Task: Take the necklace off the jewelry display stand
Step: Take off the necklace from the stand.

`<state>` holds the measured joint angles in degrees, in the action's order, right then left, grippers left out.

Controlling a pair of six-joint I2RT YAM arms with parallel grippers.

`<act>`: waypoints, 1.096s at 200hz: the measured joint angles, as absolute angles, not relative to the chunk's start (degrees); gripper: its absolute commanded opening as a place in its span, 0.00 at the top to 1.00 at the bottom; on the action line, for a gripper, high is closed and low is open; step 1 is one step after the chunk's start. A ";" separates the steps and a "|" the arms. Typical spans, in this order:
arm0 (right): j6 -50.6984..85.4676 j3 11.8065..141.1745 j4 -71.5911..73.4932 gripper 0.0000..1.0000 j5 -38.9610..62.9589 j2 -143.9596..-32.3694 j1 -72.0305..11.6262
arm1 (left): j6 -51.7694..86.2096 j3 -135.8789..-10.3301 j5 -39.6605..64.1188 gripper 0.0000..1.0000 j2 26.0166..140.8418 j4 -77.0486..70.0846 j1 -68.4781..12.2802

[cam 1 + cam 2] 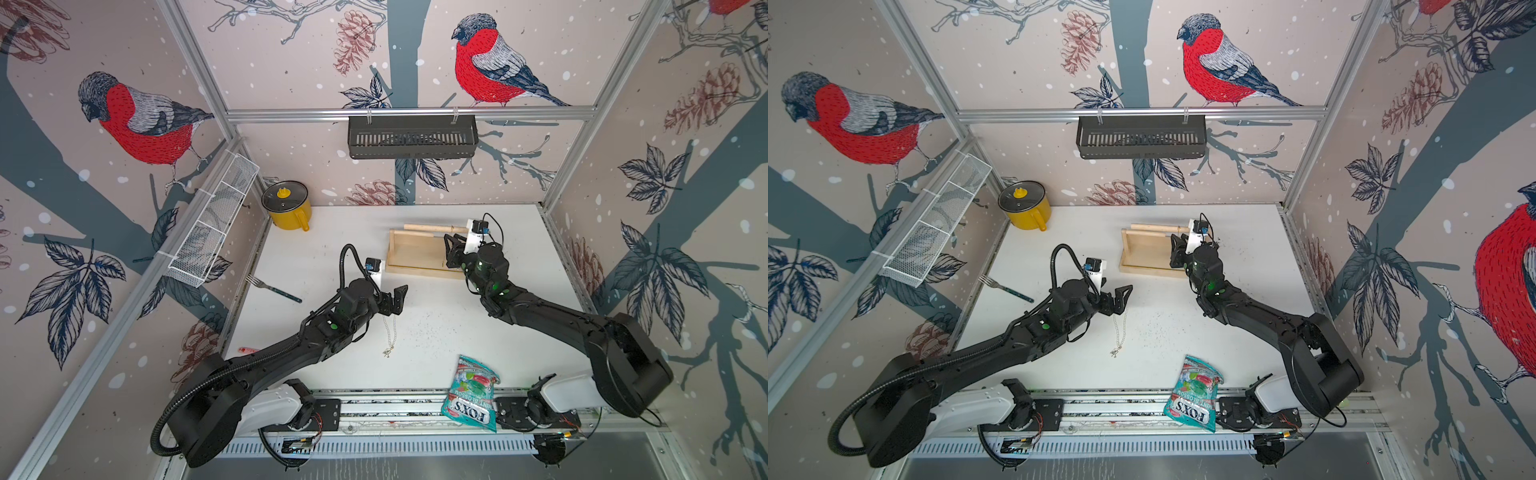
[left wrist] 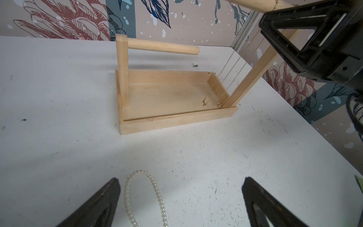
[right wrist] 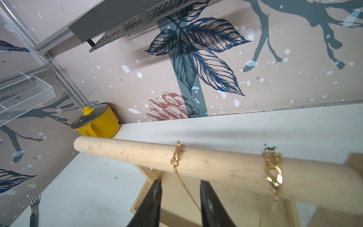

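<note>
The pale wooden jewelry display stand point(image 1: 415, 255) point(image 1: 1144, 253) stands at the back right of the white table. Two gold chains hang from its top dowel point(image 3: 137, 153): a thin necklace point(image 3: 177, 155) and a thicker one point(image 3: 273, 169). Their pendants reach the tray point(image 2: 167, 94). My right gripper point(image 3: 180, 196) point(image 1: 451, 245) sits just under the dowel. Its jaws stand narrowly apart with the thin chain running between them. My left gripper point(image 2: 180, 196) point(image 1: 398, 297) hangs wide open over the table. A pearl necklace point(image 2: 145, 194) point(image 1: 389, 332) lies flat beneath it.
A yellow lidded pot point(image 1: 287, 205) stands in the back left corner. A fork point(image 1: 272, 286) lies left of the left arm, and a candy bag point(image 1: 471, 392) lies at the front edge. A white mesh basket point(image 1: 212, 232) and a black shelf point(image 1: 411, 137) hang on the walls.
</note>
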<state>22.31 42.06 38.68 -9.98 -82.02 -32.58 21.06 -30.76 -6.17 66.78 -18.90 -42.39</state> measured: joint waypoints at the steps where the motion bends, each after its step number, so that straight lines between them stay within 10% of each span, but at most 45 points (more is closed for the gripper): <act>1: 22.31 42.06 38.68 0.67 -10.00 -82.06 -32.58 | 21.06 -30.76 -6.17 0.03 66.78 -18.90 -42.39; 219: 22.26 43.92 40.12 0.89 -11.99 -84.75 -32.10 | 21.17 -30.26 -6.00 0.03 67.16 -18.72 -42.39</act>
